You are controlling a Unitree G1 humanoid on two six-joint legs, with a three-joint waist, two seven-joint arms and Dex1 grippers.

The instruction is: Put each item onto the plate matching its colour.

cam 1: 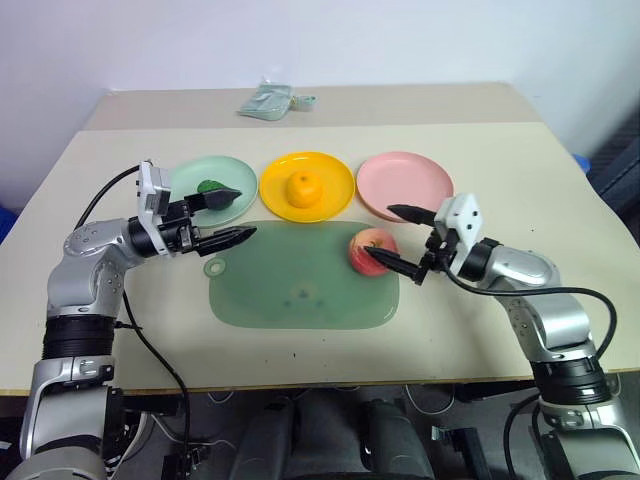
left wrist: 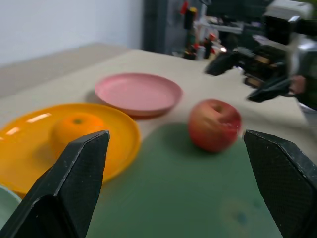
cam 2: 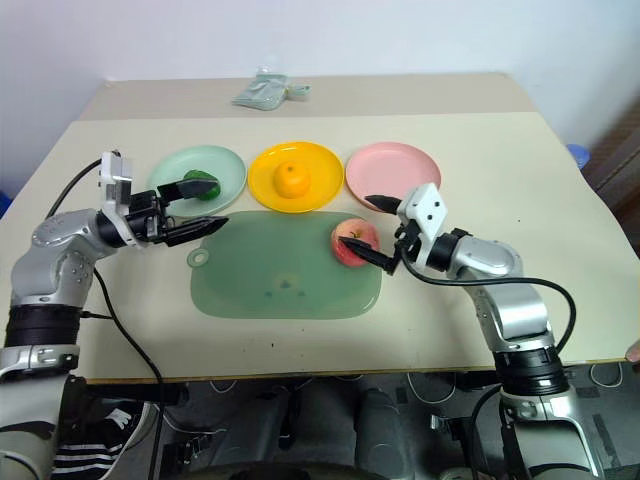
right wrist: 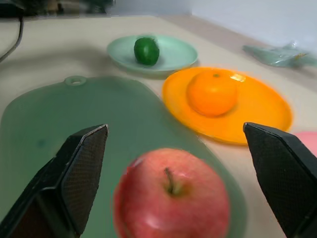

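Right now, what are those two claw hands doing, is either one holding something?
Left gripper: open, holding nothing, beside the pale mint green plastic plate.
Right gripper: open, fingers above and short of the red-pink apple, not closed on it.

Three plates line the counter (cam 1: 480, 330) toward its far edge: green plate (cam 1: 190, 182) holding the green fruit (cam 1: 211, 187), yellow plate (cam 1: 335, 190) holding the orange (cam 1: 303, 187), pink plate (cam 1: 405, 182) bare. The apple (cam 1: 370, 243) sits on the green board (cam 1: 290, 290), below and in front of the right end effector (cam 1: 391, 240)'s spread fingers.

Robotics lab setting. Beige table (cam 1: 500, 330) against a plain white wall (cam 1: 400, 40). Cluttered equipment (left wrist: 208, 34) stands beyond the table.
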